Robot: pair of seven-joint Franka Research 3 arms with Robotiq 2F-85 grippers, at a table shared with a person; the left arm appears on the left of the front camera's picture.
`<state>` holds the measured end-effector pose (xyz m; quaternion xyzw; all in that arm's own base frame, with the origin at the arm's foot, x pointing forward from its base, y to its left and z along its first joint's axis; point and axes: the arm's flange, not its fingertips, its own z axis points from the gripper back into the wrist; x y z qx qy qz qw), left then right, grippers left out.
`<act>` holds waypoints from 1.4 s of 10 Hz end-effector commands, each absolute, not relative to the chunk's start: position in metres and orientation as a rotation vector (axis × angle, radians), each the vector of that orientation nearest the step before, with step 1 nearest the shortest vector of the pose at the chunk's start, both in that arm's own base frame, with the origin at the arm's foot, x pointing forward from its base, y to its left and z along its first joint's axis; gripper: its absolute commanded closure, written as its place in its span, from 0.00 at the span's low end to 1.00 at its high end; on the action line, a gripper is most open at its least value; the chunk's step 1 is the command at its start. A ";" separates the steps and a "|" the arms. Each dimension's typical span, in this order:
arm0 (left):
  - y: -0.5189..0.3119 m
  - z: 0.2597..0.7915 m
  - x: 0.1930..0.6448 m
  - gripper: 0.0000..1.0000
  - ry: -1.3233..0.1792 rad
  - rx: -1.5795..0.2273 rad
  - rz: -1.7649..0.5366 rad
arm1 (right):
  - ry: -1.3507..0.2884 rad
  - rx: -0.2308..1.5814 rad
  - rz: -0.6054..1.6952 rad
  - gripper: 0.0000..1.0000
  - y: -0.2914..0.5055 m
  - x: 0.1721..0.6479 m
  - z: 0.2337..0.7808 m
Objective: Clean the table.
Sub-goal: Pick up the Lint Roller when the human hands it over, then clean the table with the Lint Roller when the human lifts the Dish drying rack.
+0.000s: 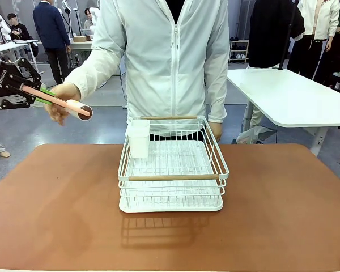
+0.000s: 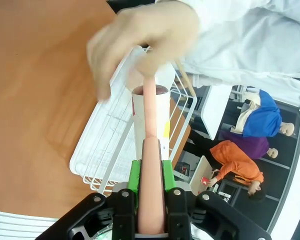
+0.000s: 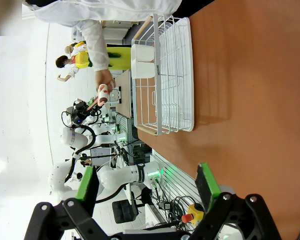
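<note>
The table, a wide reddish-brown top with rounded corners, lay under the white wire rack and extended well past it on the left, right and near sides. The rack stood at the table's middle, toward the far edge. A wooden bar ran across the rack's near rim and another across its far rim. A white rectangular cup stood upright in the rack's far-left corner.

Left of the rack and above the table's far edge, the left gripper was clenched on the pink handle of a lint roller. In the left wrist view, the green pads of the left gripper pressed both sides of the handle. The lint roller pointed toward the rack, with the table beyond.

A person in a white jacket stood behind the rack. The person's hand had let go of the roller; in the wrist view that hand was blurred.

In the right wrist view, the right gripper was released, fingers wide apart, well short of the rack and over the table.
</note>
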<state>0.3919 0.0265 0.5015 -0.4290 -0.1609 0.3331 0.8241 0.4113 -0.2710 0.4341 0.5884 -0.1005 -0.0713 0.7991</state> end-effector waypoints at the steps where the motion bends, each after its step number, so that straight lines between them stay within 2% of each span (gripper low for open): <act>1: 0.024 0.500 0.391 1.00 -0.324 -0.916 0.701 | -0.217 1.259 -0.147 0.00 -0.269 0.409 0.438; 14: 0.024 0.500 0.391 1.00 -0.324 -0.916 0.701 | -0.217 1.259 -0.147 0.00 -0.269 0.409 0.438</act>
